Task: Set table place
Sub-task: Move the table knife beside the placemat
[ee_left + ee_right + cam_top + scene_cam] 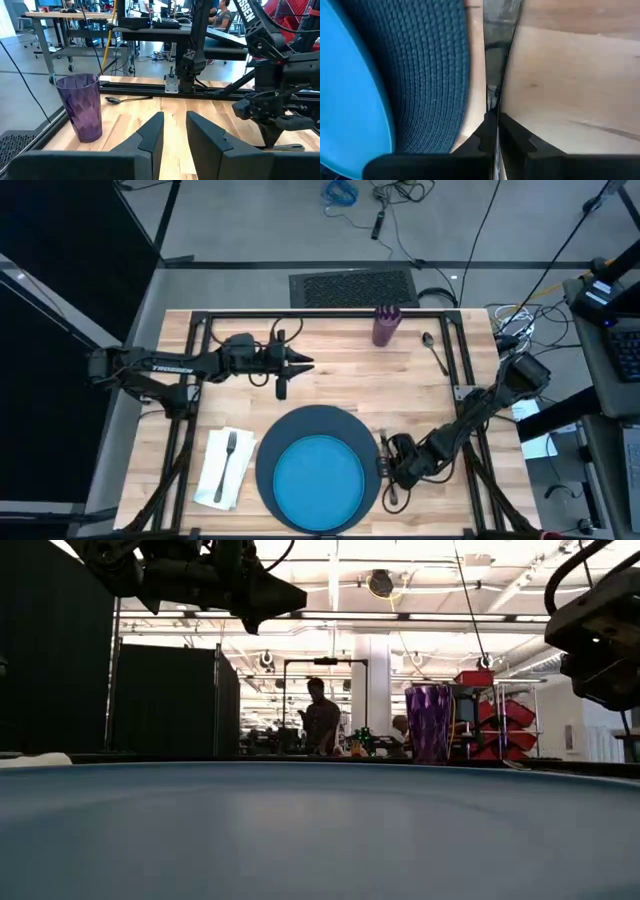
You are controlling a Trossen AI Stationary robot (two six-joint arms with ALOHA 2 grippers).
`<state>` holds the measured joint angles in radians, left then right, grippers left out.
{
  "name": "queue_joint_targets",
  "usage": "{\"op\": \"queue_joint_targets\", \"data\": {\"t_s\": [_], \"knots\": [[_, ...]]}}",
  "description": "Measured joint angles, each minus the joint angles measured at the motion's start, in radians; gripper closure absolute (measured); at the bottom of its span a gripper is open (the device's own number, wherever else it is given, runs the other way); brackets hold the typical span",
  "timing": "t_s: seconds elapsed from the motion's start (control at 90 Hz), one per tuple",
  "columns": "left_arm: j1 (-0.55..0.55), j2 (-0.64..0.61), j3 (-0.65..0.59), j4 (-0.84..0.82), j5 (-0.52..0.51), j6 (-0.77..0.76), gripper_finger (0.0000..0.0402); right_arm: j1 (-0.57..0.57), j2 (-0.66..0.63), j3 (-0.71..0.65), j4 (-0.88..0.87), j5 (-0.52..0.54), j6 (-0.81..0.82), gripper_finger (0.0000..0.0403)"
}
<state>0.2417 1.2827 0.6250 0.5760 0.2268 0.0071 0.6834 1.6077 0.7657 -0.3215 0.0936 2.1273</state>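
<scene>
Charger [437, 75]: we see round, dark woven weave under smooth blue plate [320, 475].
Right gripper [492, 125]: jaws clenched on flat silver knife [497, 55].
Left gripper [174, 131]: jaws released.

The knife [496, 60] is mostly hidden under the right end effector [392, 473] — its far end is cut off; the plate [320, 830] fills the lower part of the low view.

Open lab hall: workbenches [75, 22], red bins [500, 725], ceiling trusses.

Your left arm [170, 365] is matte black with white lettering along its link; the right arm [470, 420] is equally black, with dark cables looped behind its jaws.
</scene>
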Motion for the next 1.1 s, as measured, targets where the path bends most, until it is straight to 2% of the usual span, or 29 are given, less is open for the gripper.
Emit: {"op": "queue_joint_targets", "data": {"t_s": [0.633, 1.1], "knots": [[0.0, 0.0, 0.0, -0.014, 0.002, 0.0, 0.0333, -0.001, -0.002, 0.002, -0.006, 0.004, -0.069, 0.04], [0.0, 0.0, 0.0, -0.02, 0.006, 0.0, 0.0333, -0.009, -0.002, 0.012, -0.044, -0.002, -0.104, 0.0303]]}}
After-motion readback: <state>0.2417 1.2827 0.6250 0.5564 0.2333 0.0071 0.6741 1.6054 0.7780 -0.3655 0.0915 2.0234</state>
